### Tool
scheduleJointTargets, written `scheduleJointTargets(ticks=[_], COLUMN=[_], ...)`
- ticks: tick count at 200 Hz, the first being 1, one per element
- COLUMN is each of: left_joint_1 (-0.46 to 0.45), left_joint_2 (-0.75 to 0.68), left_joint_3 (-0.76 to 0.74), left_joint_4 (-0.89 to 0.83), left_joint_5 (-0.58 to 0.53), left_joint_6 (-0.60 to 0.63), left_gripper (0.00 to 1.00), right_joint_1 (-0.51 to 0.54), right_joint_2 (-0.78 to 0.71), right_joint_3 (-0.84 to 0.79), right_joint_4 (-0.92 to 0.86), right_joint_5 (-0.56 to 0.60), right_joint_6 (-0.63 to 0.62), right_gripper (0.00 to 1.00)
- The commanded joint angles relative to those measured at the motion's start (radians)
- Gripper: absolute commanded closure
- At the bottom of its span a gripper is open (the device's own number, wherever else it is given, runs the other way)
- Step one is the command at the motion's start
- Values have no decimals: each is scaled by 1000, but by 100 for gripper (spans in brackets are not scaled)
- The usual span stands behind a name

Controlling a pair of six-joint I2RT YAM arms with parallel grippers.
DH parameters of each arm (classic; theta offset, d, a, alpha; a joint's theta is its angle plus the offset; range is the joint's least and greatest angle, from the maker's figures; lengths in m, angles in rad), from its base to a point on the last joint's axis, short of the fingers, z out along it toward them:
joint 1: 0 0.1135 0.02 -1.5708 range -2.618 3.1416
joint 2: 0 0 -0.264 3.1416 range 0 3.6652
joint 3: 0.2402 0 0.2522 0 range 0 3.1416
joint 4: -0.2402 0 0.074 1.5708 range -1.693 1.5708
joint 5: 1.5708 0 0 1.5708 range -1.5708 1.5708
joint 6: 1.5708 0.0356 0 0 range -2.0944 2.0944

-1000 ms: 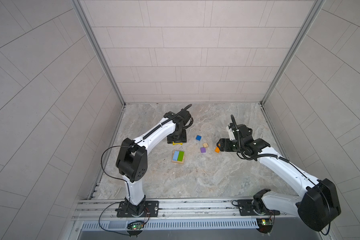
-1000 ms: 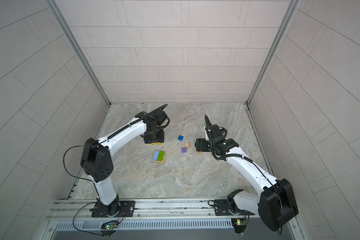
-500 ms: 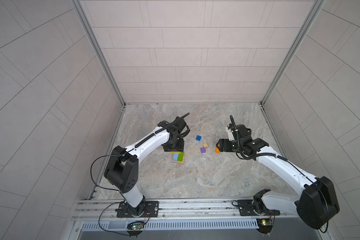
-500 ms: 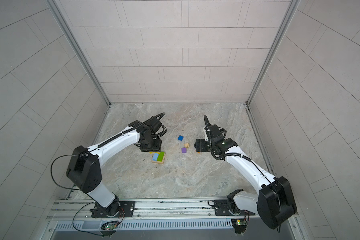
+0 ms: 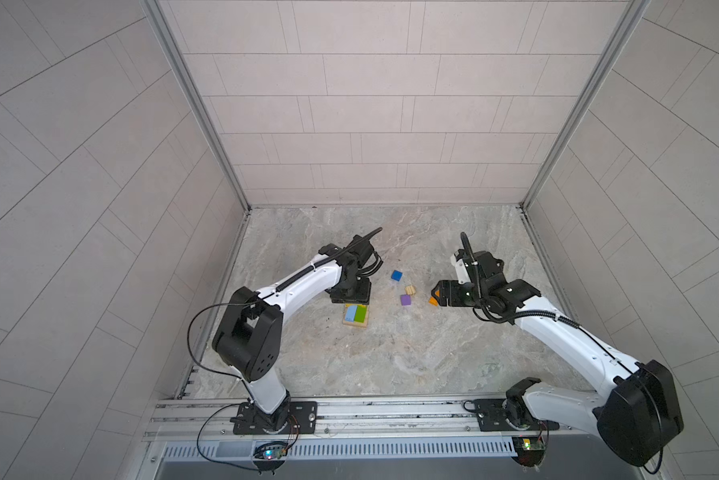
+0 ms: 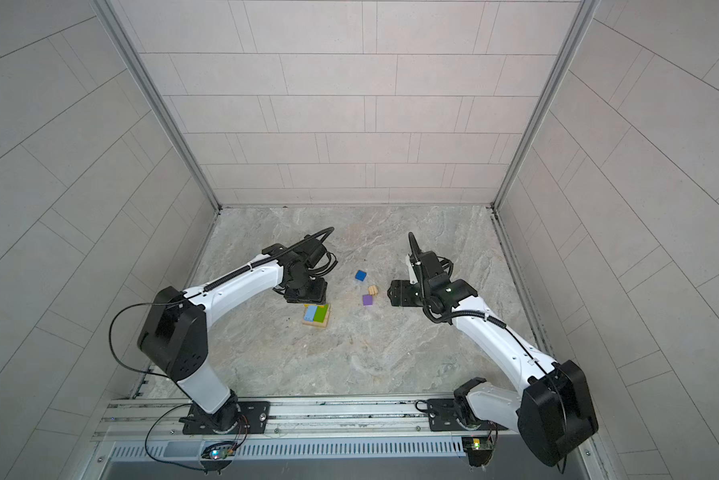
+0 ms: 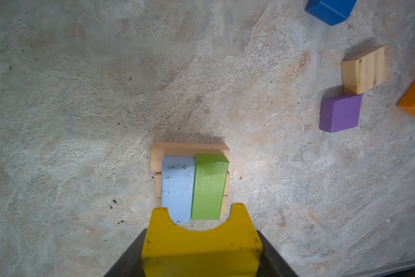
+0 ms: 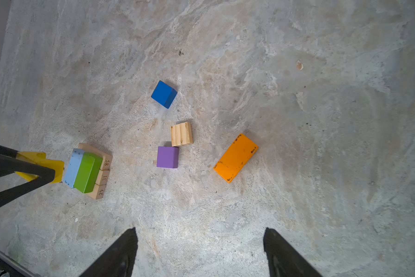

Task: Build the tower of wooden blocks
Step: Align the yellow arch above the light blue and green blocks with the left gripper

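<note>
Currently left tool (image 5: 349, 294) grips yellow block (image 7: 201, 249) beside stack (image 5: 354, 324), left of centre in both top views; off-centre release could topple it or shove green bar (image 5: 361, 313). Right tool (image 8: 199, 239) open, empty.

Left gripper (image 5: 350, 292) nearer the tower (image 5: 355, 314)

A grey marbled surface (image 5: 391, 357) sits inside three pale tiled walls (image 5: 370, 124). Along its near edge runs a metal rail (image 5: 391, 413), with a slotted strip (image 5: 391, 449) below.
</note>
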Motion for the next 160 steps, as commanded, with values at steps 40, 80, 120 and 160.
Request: scheduleJointTargets(ticks=[40, 80, 120, 160], left_joint_1=[-16, -20, -27, -28], left_joint_2=[11, 12, 28, 42], left_joint_3=[-55, -75, -78, -72], left_joint_4=[24, 44, 64, 57], left_joint_5=[-18, -18, -25, -38], left_joint_6=[42, 48, 56, 67], left_gripper=[42, 42, 42, 43], right_joint_1=[5, 8, 8, 8], right_joint_2=[-14, 1, 1, 4], right_joint_3=[-13, -5, -2, -1], right_joint_4=[-11, -16, -19, -20], right_joint_5=[4, 1, 2, 6], right_joint_6=[-7, 1, -3, -8], right_gripper=[17, 17, 17, 17])
